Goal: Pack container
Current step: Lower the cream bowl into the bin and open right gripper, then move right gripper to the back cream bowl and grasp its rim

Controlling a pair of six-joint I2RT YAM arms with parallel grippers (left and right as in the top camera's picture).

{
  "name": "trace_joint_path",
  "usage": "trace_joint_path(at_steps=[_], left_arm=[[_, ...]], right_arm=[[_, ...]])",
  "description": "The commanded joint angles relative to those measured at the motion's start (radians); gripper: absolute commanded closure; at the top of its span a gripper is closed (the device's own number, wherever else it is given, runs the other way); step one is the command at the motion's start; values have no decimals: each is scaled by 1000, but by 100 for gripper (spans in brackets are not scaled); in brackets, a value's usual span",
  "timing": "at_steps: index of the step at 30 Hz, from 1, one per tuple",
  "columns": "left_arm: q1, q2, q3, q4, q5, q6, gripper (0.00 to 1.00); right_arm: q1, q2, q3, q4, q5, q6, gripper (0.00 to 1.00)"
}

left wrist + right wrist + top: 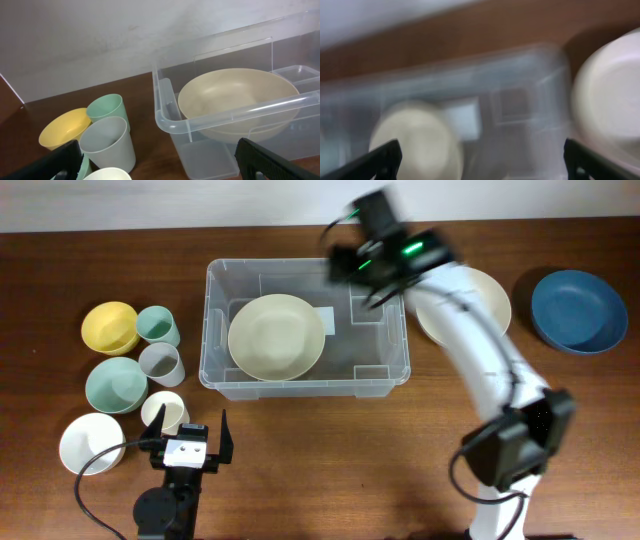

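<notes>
The clear plastic container (305,370) stands mid-table with a cream plate (276,337) inside at its left; the white label (324,321) shows on its base. The container also shows in the left wrist view (167,117) with the cream plate (235,102), and blurred in the right wrist view (520,75). My right gripper (365,265) is open and empty above the container's back right part. My left gripper (190,442) is open and empty at the front left, low near the cups.
A cream plate (465,305) and a blue plate (579,311) lie right of the container. At left are a yellow bowl (109,327), a green bowl (115,384), a white bowl (90,443), and green (157,326), grey (161,364) and white (164,412) cups.
</notes>
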Motion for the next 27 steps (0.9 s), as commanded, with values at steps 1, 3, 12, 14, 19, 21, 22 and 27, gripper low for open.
trace_joint_path(at_steps=[1, 3, 12, 14, 19, 21, 22, 27], left_arm=[[6, -6, -5, -2, 14, 16, 0], [6, -6, -5, -2, 14, 16, 0], [6, -6, -5, -2, 15, 15, 0], [6, -6, -5, -2, 15, 16, 0], [6, -6, -5, -2, 15, 16, 0], [6, -6, -5, -2, 15, 16, 0], [6, -6, -5, -2, 15, 16, 0], [6, -6, -6, -2, 14, 16, 0]], right_arm=[[-217, -69, 154, -134, 101, 106, 1], [-320, -67, 151, -180, 51, 163, 1], [-536, -27, -115, -159, -201, 183, 2], [-539, -27, -199, -109, -202, 217, 2], [-536, -26, -351, -13, -201, 264, 2], [-537, -26, -406, 34, -201, 269, 2], [-537, -26, -436, 57, -196, 284, 2], [-538, -26, -554, 153, -194, 315, 2]])
